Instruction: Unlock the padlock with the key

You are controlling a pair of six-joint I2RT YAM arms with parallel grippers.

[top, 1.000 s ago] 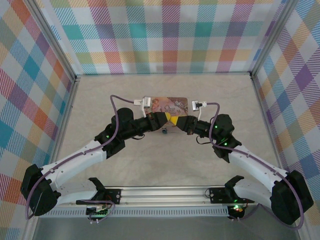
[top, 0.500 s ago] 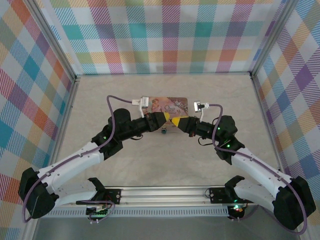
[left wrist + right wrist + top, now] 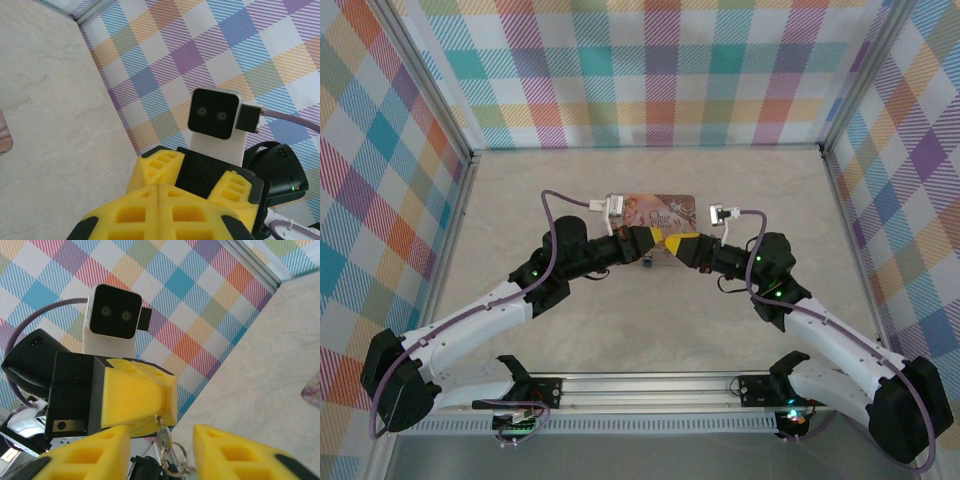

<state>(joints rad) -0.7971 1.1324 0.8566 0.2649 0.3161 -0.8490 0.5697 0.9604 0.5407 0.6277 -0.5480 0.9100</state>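
- since a second ago the right gripper [image 3: 160, 452] has let its jaws part from fully shut to a moderate gap, while the left gripper [image 3: 161, 420] has drawn its jaws fully together.
- the left jaws are clamped on the upper end of the key [image 3: 162, 434], which hangs down pale and glinting from the yellow pads.
- a small metal ring [image 3: 173, 460] dangles from the key's lower end.
- the key sits in the gap between the right jaws' two yellow fingers; it does not look to touch either one.
- from above, the two grippers meet tip to tip over the near part of the pink-beige illustrated tin [image 3: 655, 207].
- the padlock [image 3: 648, 263] shows as a small bluish speck directly below where the grippers meet, close to the tin's near edge; too small to tell whether it touches the tin.
- in the left wrist view, that arm's own yellow pads are pressed flat together, and the right wrist's camera [image 3: 215, 115] faces them from just beyond.
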